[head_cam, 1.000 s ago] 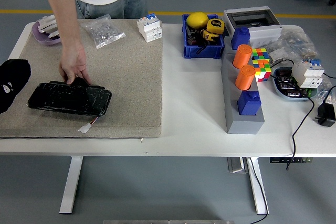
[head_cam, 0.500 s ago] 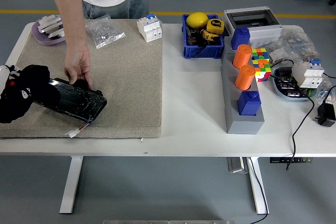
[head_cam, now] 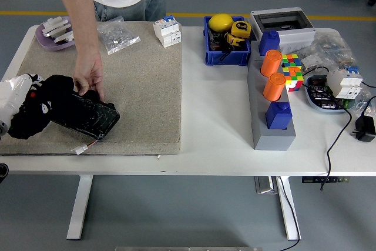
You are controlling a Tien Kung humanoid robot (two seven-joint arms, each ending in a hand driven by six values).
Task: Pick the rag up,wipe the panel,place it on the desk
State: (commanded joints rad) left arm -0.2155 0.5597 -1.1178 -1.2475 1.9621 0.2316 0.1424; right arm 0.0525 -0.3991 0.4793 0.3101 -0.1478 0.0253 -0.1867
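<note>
A grey floor with a yellow line across the top of the frame is showing behind a white table, whose left half is lying under a beige mat. At the lower left of the mat, a glossy black panel is lying at a slant, its left end hidden and a small white connector trailing from its lower edge. The robot's left hand is coming in from the left edge of the frame, covered in black, and is moving at the panel's left end. I cannot tell whether its fingers are spread or curled, and I cannot tell the dark rag apart from the dark hand there.

A person in a white shirt is standing at the top left of the frame, reaching one arm down. The person's hand is touching the panel's upper edge with its fingertips.

At the upper left of the mat, a purple dish is holding white parts, with a clear bag and a white breaker to its right. In the upper middle, a blue bin is holding a yellow tape measure. On the right half, a grey block is carrying two orange cylinders and blue pieces, with a coloured cube just beside it.
</note>
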